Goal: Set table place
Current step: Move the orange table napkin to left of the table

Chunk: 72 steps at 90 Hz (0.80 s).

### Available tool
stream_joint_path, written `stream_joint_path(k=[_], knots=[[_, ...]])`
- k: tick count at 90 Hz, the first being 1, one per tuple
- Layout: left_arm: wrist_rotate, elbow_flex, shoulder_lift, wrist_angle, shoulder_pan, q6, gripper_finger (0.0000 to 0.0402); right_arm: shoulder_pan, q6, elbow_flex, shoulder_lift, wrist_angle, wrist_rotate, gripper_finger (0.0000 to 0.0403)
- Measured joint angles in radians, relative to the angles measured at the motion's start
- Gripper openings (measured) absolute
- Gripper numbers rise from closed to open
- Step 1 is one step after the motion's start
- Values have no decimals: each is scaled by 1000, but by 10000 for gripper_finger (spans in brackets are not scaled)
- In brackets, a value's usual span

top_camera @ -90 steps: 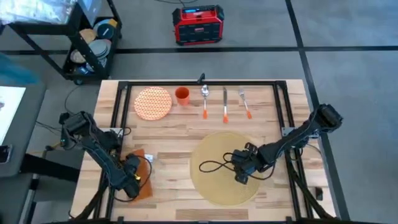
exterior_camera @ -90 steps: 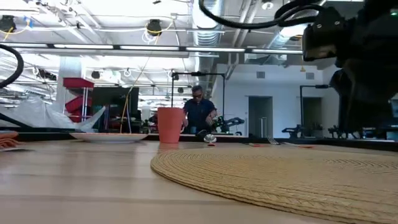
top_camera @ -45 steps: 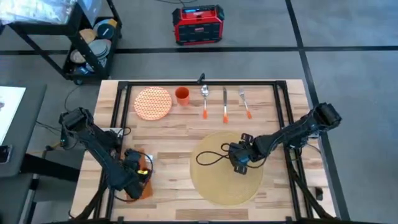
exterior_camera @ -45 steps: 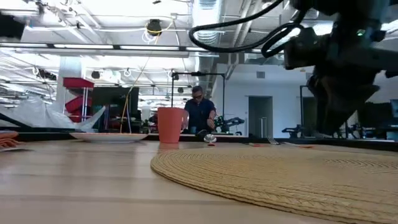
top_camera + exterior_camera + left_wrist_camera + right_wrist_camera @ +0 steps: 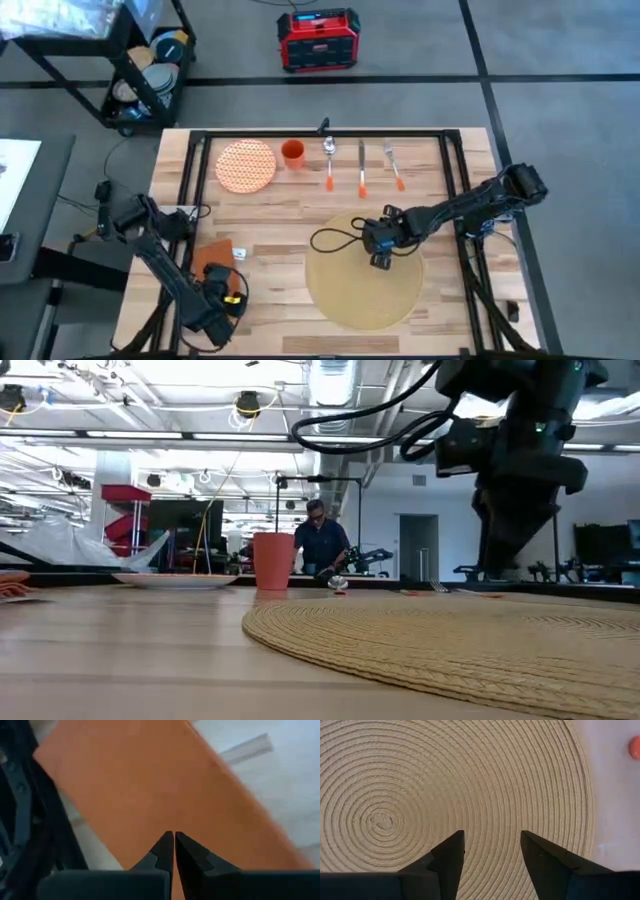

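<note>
I see my right gripper (image 5: pixel 490 851) wide open over the placemat (image 5: pixel 365 300), my left gripper (image 5: pixel 174 841) pinched shut above the orange napkin (image 5: pixel 150 785).

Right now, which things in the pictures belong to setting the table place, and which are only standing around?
For the job:
placemat, under the open right gripper
patterned plate
orange cup
spoon, knife, fork
orange napkin, beside the left gripper, jaws closed

Just around:
red box on the floor
black cart
person in the room behind
</note>
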Motion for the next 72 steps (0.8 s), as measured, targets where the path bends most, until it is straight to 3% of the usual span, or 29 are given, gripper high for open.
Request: stream_joint_path(k=[15,33,55,72], knots=[[-92,1,-1,164,-10,4,0,2,-2,0,0,-1,-1,182],[-103,0,7,102,-20,16,0,-5,-2,0,0,6,-2,182],[-204,1,-39,289,-20,-26,0,-7,-2,0,0,9,-6,182],[-369,-6,-52,401,5,-44,0,-6,7,0,0,13,-6,182]])
